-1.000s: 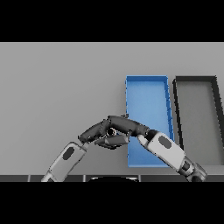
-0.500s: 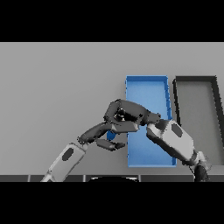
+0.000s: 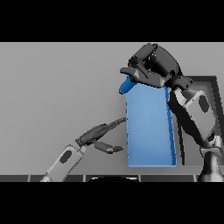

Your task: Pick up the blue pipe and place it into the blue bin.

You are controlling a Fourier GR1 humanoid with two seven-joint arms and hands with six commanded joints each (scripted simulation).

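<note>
On grey table [image 3: 52,87]: blue bin [image 3: 148,131], dark bin [image 3: 214,83].

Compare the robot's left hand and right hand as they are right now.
The right hand is raised over the far end of the blue bin; the left hand sits low over the grey table, beside the bin's left wall. The right hand's fingers curl round the blue pipe; the left hand's fingers are straight and hold nothing. Both are dark hands on white and grey arms.
</note>
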